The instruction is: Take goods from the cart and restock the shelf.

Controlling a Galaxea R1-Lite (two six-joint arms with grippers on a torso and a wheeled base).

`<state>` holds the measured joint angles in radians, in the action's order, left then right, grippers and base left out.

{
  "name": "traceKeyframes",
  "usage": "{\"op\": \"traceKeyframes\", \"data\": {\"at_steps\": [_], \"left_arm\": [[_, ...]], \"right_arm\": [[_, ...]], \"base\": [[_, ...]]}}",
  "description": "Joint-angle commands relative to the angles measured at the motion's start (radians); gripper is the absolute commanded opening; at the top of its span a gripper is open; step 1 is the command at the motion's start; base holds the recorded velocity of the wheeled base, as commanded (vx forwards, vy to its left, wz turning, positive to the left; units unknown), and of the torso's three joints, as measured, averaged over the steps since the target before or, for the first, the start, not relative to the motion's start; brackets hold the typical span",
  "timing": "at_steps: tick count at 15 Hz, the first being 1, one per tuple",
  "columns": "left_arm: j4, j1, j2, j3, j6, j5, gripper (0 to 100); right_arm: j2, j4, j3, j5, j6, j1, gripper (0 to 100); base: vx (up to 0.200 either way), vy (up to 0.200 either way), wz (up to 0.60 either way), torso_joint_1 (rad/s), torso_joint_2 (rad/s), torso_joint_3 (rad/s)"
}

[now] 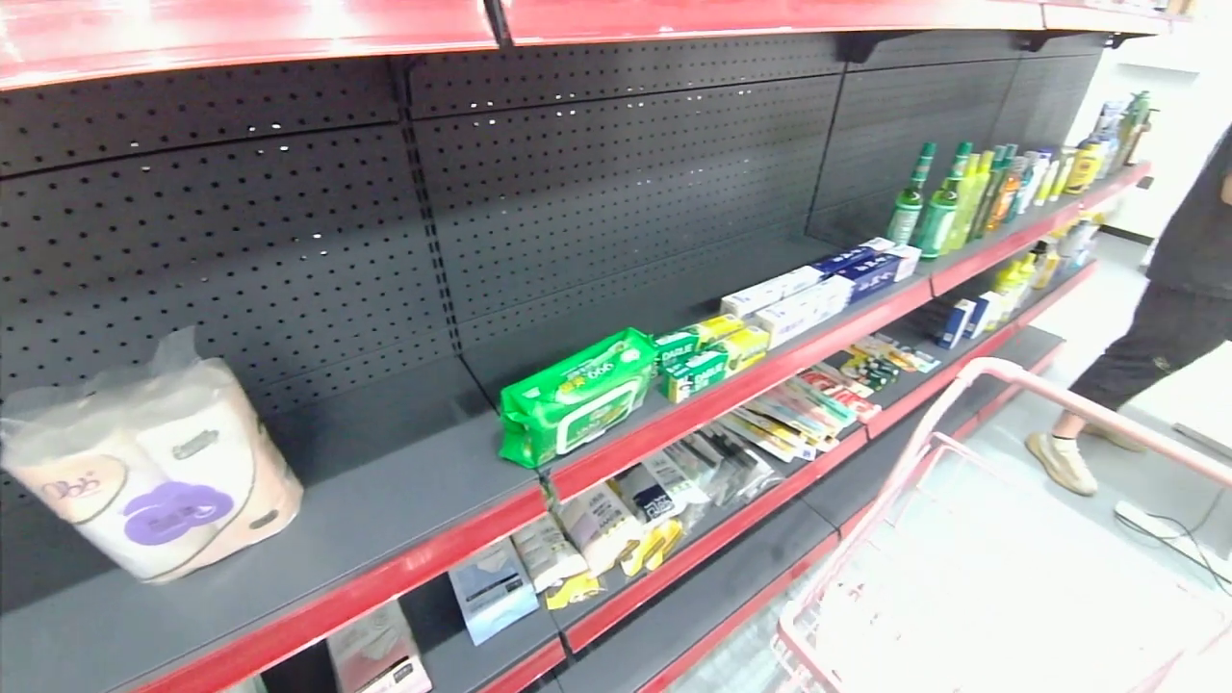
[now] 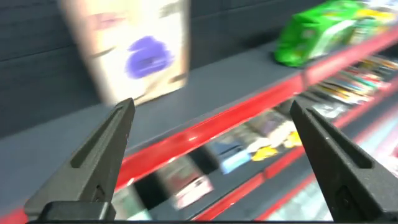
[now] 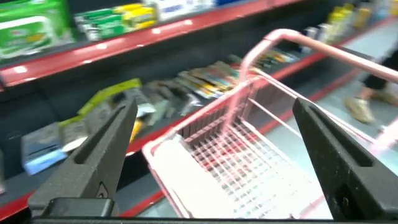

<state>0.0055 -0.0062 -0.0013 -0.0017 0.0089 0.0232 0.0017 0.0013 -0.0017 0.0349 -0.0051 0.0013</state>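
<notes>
A pack of toilet rolls [image 1: 154, 472] with a purple mark stands at the left of the dark shelf board [image 1: 385, 500]; it also appears as the toilet roll pack [image 2: 134, 53] in the left wrist view. A green wipes pack [image 1: 577, 395] lies further right on the same board, seen too as the wipes pack [image 2: 317, 31]. My left gripper [image 2: 208, 118] is open and holds nothing, in front of the red shelf edge [image 2: 205, 134]. The pink cart [image 1: 972, 558] stands at the lower right. My right gripper [image 3: 214, 124] is open over the cart basket [image 3: 242, 162], holding nothing.
Small boxes [image 1: 712, 351], toothpaste cartons [image 1: 808, 294] and green bottles [image 1: 938, 202] line the shelf to the right. The lower shelf holds packets [image 1: 597, 529] and toothbrush packs [image 1: 789, 409]. A person's legs [image 1: 1126, 375] stand beyond the cart. A cable [image 1: 1174, 539] lies on the floor.
</notes>
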Motion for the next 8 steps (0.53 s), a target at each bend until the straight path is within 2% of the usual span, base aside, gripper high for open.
{"op": "traceKeyframes", "data": {"at_steps": [1,3,8], "left_arm": [[0.001,0.0,0.001,0.0,0.0,0.0,100],[0.001,0.0,0.001,0.0,0.0,0.0,100],[0.001,0.0,0.001,0.0,0.0,0.0,100]], "right_arm": [[0.0,0.0,0.0,0.0,0.001,0.0,100],[0.0,0.0,0.0,0.0,-0.001,0.0,100],[0.0,-0.001,0.0,0.0,0.001,0.0,100]], "base": [[0.0,0.0,-0.6,0.002,0.0,0.007],[0.0,0.0,-0.6,0.0,0.0,0.005],[0.0,0.0,0.0,0.0,0.0,0.0]]}}
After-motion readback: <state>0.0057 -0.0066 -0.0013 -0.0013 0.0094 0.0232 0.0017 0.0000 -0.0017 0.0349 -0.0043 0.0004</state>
